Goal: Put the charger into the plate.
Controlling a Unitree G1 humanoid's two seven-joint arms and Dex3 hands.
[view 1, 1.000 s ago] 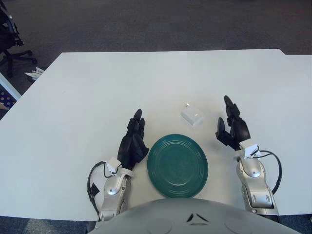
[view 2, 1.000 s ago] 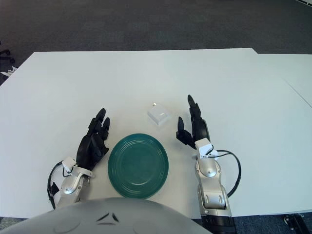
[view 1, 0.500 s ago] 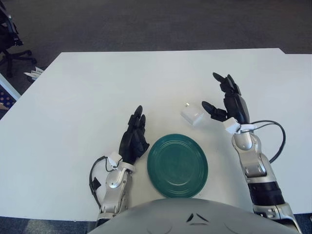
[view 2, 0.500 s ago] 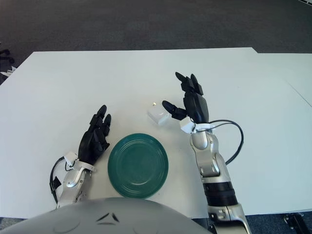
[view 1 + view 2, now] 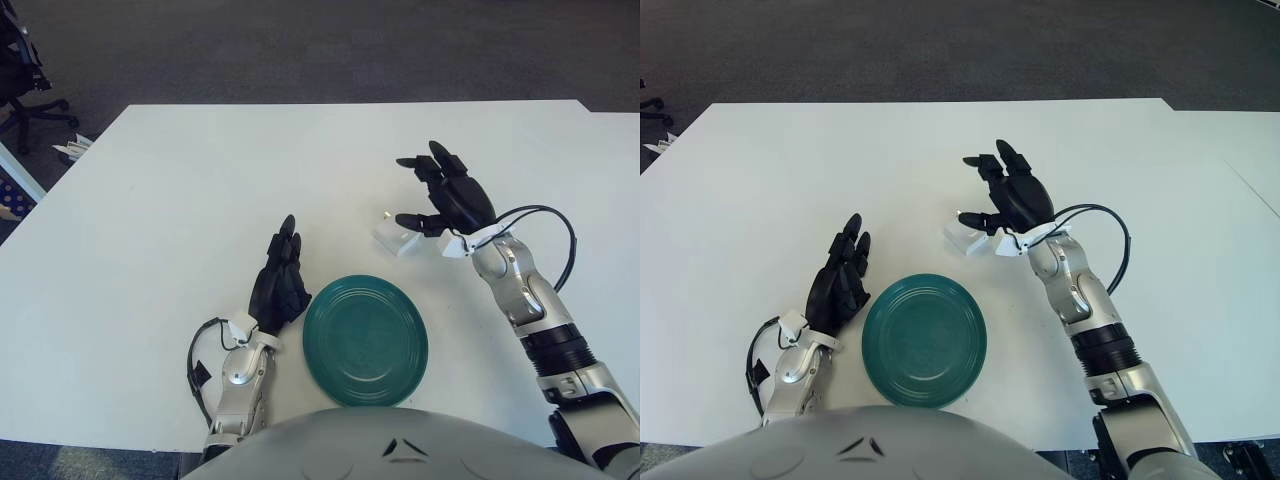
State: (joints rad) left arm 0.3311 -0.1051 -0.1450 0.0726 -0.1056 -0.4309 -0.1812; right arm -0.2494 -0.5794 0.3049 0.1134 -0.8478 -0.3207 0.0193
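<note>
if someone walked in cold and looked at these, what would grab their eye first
Probably the dark green plate, near the table's front edge between the two arms and holding nothing. Next, the right hand with spread black fingers poised over the small white charger, which lies on the white table just beyond the plate's far right rim. The left hand rests open beside the plate's left edge.

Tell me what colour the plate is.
Dark green plate, with concentric ridges; clearest in the left eye view.
</note>
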